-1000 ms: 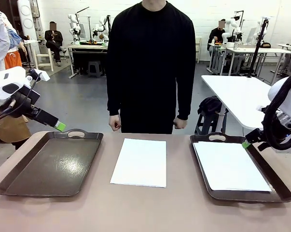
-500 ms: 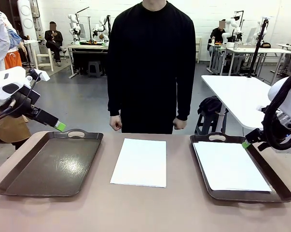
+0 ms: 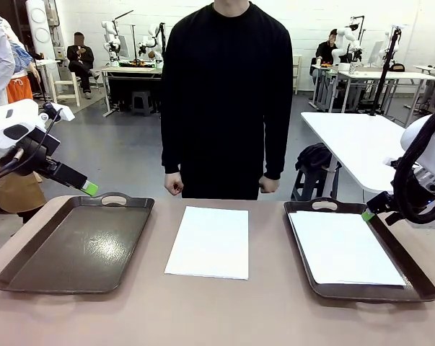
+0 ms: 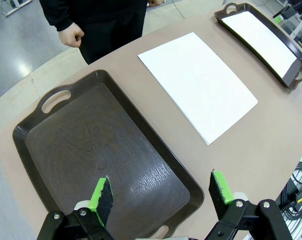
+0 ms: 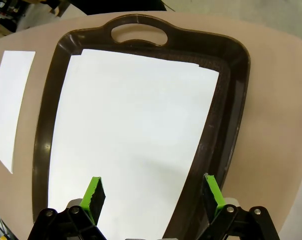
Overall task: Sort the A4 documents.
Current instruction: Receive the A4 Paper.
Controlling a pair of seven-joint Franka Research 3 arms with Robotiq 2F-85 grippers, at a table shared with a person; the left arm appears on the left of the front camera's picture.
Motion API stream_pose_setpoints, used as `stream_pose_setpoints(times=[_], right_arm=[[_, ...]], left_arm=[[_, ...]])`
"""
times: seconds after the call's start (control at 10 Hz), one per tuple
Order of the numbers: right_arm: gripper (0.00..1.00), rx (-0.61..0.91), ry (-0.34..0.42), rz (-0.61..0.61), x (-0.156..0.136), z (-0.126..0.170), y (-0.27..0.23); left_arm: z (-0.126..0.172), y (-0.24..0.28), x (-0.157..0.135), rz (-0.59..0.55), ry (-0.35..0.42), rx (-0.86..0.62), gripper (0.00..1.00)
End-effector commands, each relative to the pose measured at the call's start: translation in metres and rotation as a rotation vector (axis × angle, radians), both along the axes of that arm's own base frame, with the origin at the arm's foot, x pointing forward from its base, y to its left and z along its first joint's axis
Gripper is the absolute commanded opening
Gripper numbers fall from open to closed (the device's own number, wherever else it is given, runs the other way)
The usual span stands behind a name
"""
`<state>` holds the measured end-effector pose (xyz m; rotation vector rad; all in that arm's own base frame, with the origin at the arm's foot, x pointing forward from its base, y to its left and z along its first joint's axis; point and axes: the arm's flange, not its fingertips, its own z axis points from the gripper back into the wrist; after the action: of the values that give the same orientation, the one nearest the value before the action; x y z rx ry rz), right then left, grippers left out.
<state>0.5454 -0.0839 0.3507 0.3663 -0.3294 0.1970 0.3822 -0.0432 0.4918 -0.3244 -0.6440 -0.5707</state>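
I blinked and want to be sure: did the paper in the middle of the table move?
No. The paper lies in the same spot as before, with the same gaps to the left tray and the right tray.

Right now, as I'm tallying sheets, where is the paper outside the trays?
Front view: the loose paper lies mid-table, between the empty left tray and the paper-holding right tray.

A white brick wall [image 3: 304,21] closes the room at twelve o'clock, above a glossy grey floor [image 3: 123,151]. A white table [image 3: 354,140] stands at three o'clock. A farther table [image 3: 130,71] stands at eleven o'clock, with a grey stool [image 3: 140,101] beneath it.
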Motion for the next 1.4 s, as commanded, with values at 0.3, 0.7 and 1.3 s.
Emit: stream_pose_setpoints(times=[0.3,0.7,1.3], right_arm=[[1.00,0.125,-0.105,0.133,-0.023,0.032,0.028],[1.00,0.318,-0.228,0.637,-0.051,0.072,0.090],[1.00,0.330,-0.413,0.872,-0.065,0.116,0.147]], left_arm=[[-0.001,0.002,0.001,-0.003,0.001,-0.009,1.00],[-0.001,0.002,0.001,-0.003,0.001,-0.009,1.00],[-0.001,0.002,0.001,-0.003,0.001,-0.009,1.00]])
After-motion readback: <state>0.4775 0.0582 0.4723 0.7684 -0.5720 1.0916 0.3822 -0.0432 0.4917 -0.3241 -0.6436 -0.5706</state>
